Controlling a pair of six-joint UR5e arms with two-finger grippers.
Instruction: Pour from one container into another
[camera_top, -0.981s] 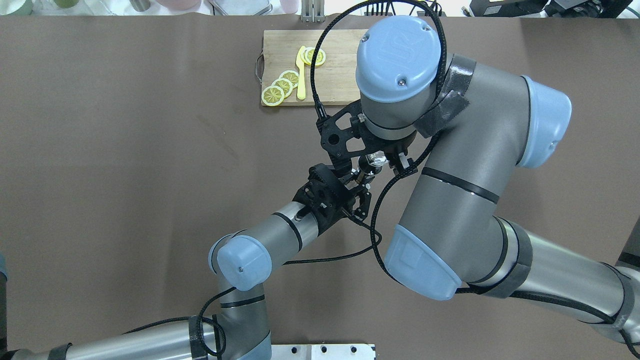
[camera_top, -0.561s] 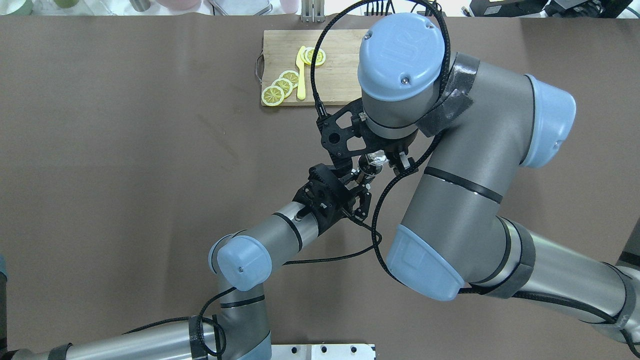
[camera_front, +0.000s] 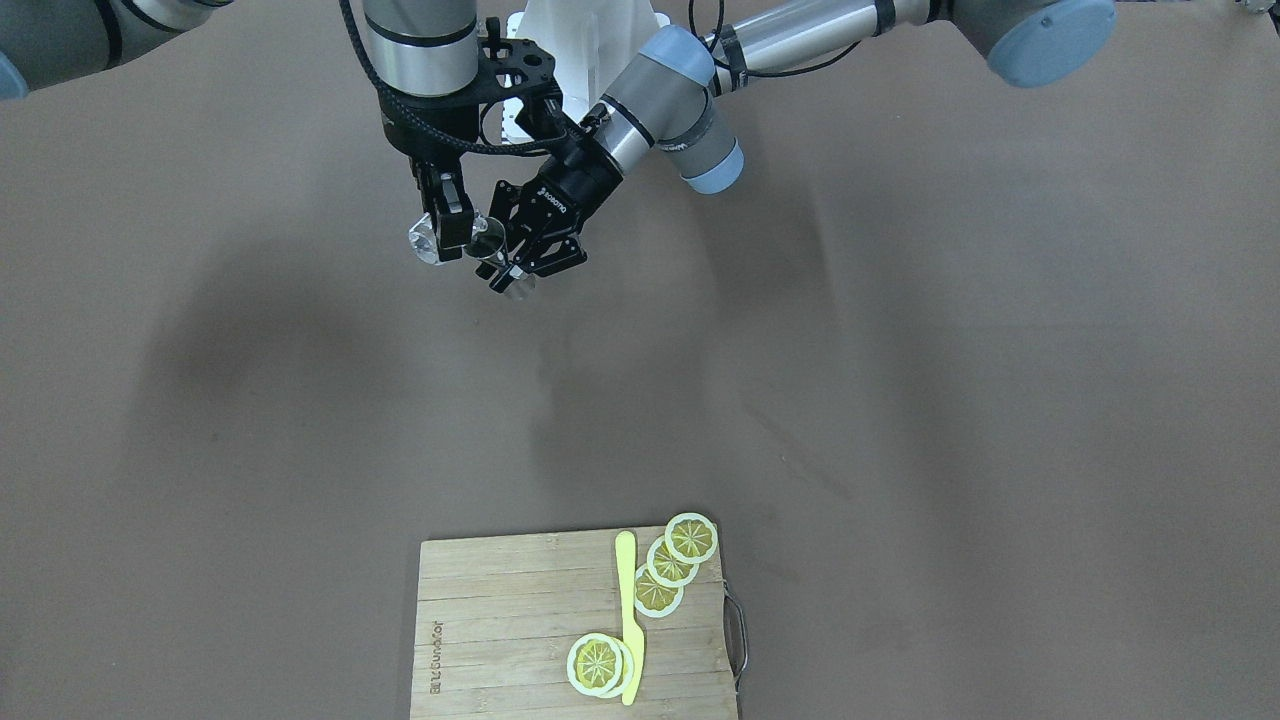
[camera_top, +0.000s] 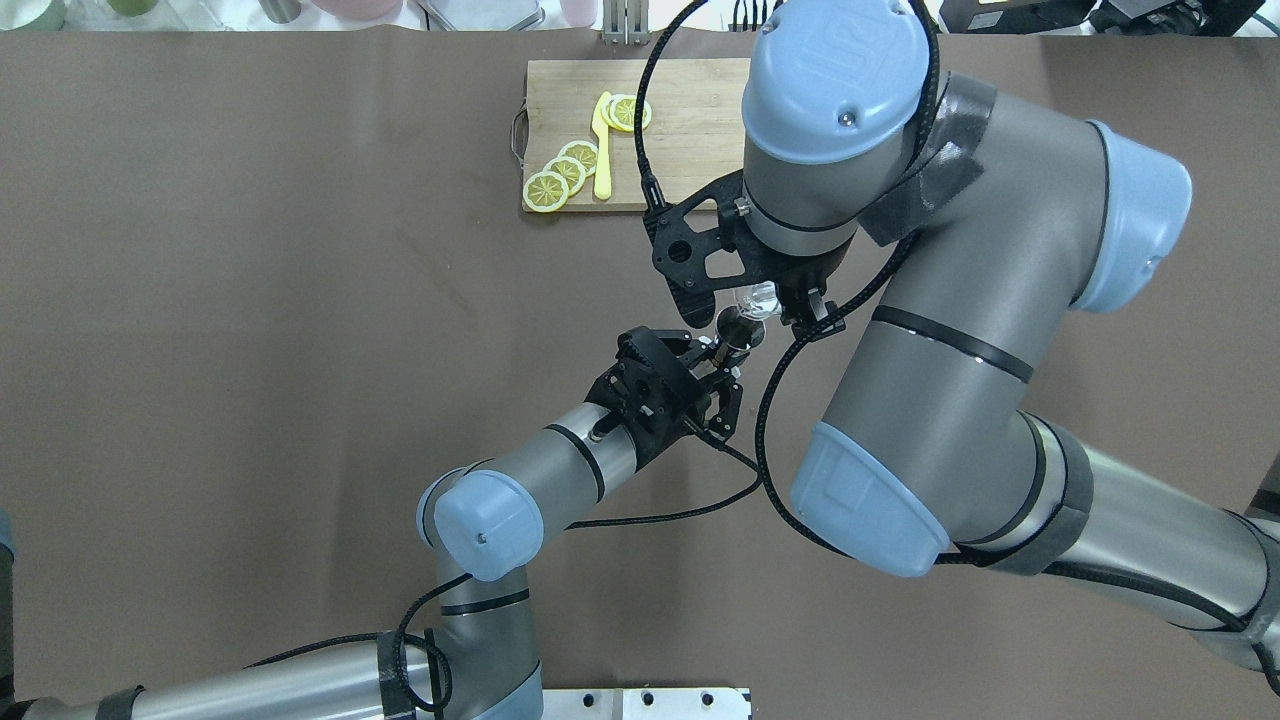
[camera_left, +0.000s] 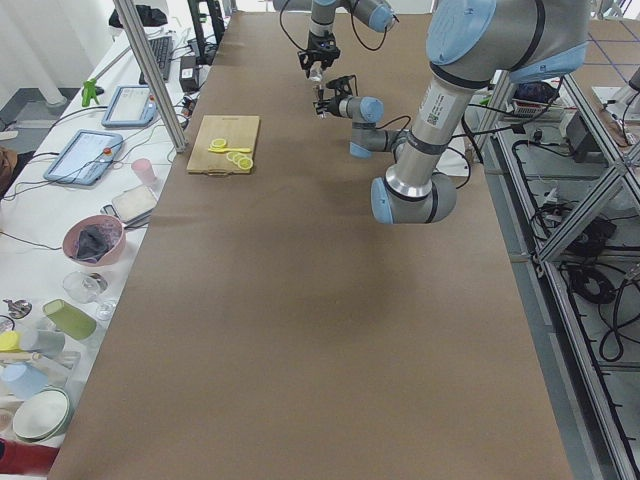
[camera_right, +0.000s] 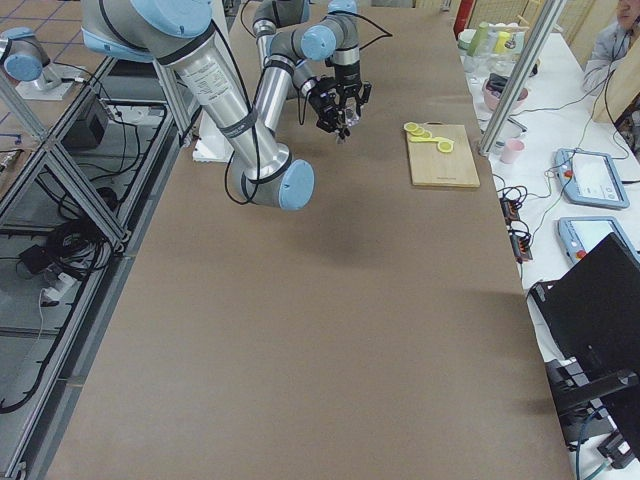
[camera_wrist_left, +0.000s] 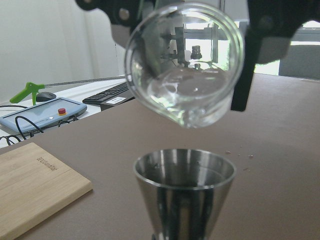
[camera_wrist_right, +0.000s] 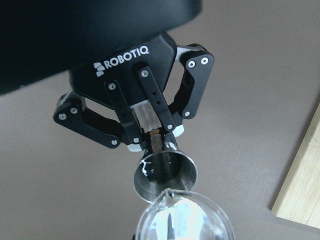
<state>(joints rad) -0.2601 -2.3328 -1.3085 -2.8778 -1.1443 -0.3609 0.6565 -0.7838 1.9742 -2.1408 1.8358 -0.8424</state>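
Observation:
My right gripper (camera_top: 765, 300) is shut on the clear glass tumbler (camera_top: 758, 297), which lies tipped on its side in the air. In the left wrist view the tumbler's (camera_wrist_left: 184, 65) mouth faces the camera, its lip hanging just above the steel jigger (camera_wrist_left: 185, 192). The jigger (camera_wrist_right: 165, 172) stands upright, and my left gripper (camera_wrist_right: 155, 140) is shut on its waist. From the front, the tumbler (camera_front: 424, 241) sticks out beside the right gripper (camera_front: 447, 225), close to the left gripper (camera_front: 510, 268). Whether liquid is flowing I cannot tell.
A wooden cutting board (camera_top: 560, 100) at the table's far edge carries lemon slices (camera_top: 560, 175) and a yellow knife (camera_top: 601, 150). The right arm's big elbow (camera_top: 900, 400) looms over the middle. Cups and tablets sit on a side bench (camera_left: 90, 260).
The right arm has shifted away from the robot and slightly right, but its fingers have hardly moved. The left arm and jigger have stayed put.

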